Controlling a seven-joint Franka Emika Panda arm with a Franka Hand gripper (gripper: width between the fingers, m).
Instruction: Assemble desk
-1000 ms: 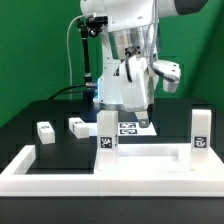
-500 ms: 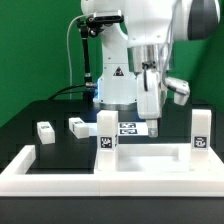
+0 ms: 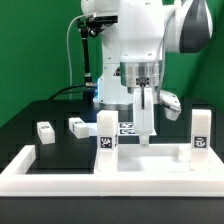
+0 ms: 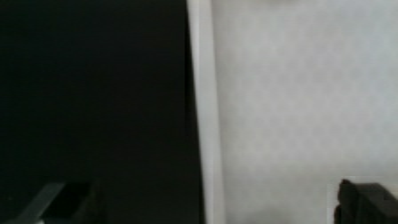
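Observation:
The white desk top [image 3: 165, 155] lies flat at the front of the black table. Two white tagged legs stand upright on it, one at its left corner [image 3: 106, 135] and one at its right corner [image 3: 200, 130]. Two more loose legs lie on the table at the exterior view's left [image 3: 45, 132] [image 3: 78, 126]. My gripper [image 3: 147, 136] points straight down between the two upright legs, just above the desk top's far edge. In the wrist view the dark fingertips [image 4: 365, 202] stand wide apart with nothing between them, over the edge of a white surface [image 4: 302, 100] and the black table.
The marker board [image 3: 127, 127] lies on the table behind the desk top, beside my gripper. A long low white border wall [image 3: 60, 172] runs along the front. The arm's base stands behind, before a green backdrop.
The wrist has turned and straightened to vertical, and the gripper has come down toward the desk top's far edge. The legs and desk top have not moved.

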